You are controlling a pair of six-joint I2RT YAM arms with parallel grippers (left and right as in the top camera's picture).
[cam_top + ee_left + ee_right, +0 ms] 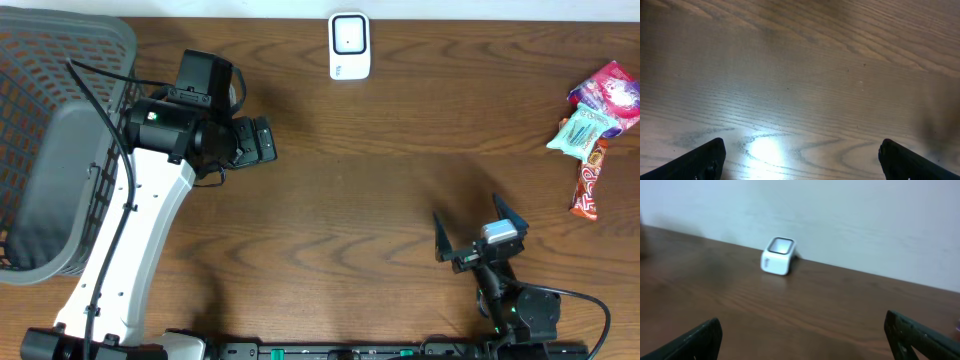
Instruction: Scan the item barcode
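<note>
The white barcode scanner point(349, 45) stands at the table's far edge and also shows as a small white box, the scanner point(777, 255), against the wall in the right wrist view. Three snack packets lie at the right edge: a pink one point(610, 90), a teal one point(580, 131) and a red bar point(590, 180). My left gripper point(266, 140) hovers open over bare wood at centre left, and the left wrist view shows that gripper point(800, 161) with nothing between its fingers. My right gripper point(472, 226) stands open near the front edge, and in its own view this gripper point(802, 332) is empty, facing the scanner.
A grey plastic basket point(40, 60) fills the far left of the table beside the left arm. A pale wall point(840, 210) rises behind the scanner. Cables run along the left arm and near the right arm's base.
</note>
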